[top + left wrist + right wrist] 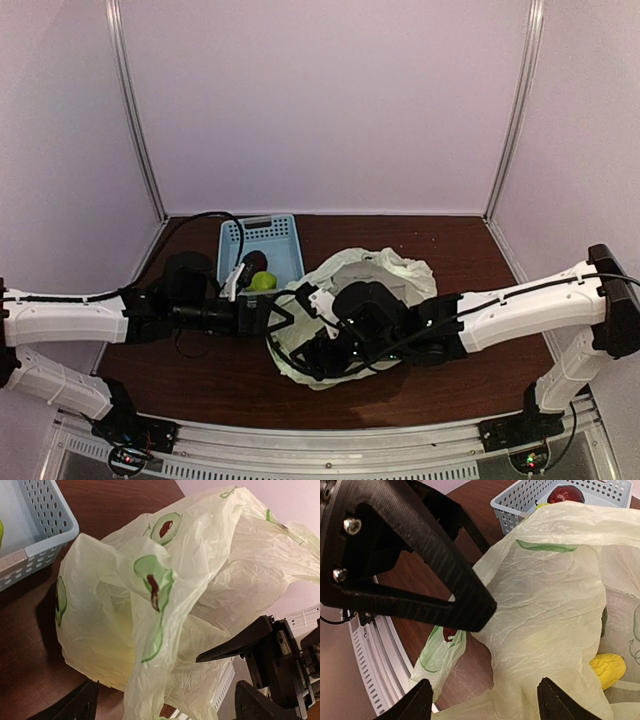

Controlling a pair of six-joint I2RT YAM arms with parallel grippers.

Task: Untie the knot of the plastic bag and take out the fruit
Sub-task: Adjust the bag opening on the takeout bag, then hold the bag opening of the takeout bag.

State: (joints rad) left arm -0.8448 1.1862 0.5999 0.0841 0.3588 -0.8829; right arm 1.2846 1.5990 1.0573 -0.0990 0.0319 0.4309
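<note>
From the left wrist, the left gripper [167, 692] had its two black fingers spread wide and released. A loose fold of the large, thin, crinkly, pale yellow-green plastic bag [150, 605] hung down between them, unpinched. The bag stood slumped on the dark brown wooden table [125, 500], printed with green shapes with dark red centres. A faint yellowish patch showed through its lower wall. A corner of the light blue perforated plastic basket [45, 525] lay just beside it at upper left.

From the right wrist, the right gripper [485, 692] also had its fingers parted, with bag film lying between them but not clamped. One big black triangular finger of the left gripper crossed the upper left, close above the bag. One yellow fruit [607, 667] lay inside the bag at right, partly under the film. Beyond the bag, a dark red fruit [565, 494] sat in the basket.

From above, both arms reached inward and met over the bag's near left side, at the middle of the table. The basket stood just behind and to the left, holding the dark red fruit and a green fruit [263, 282].
</note>
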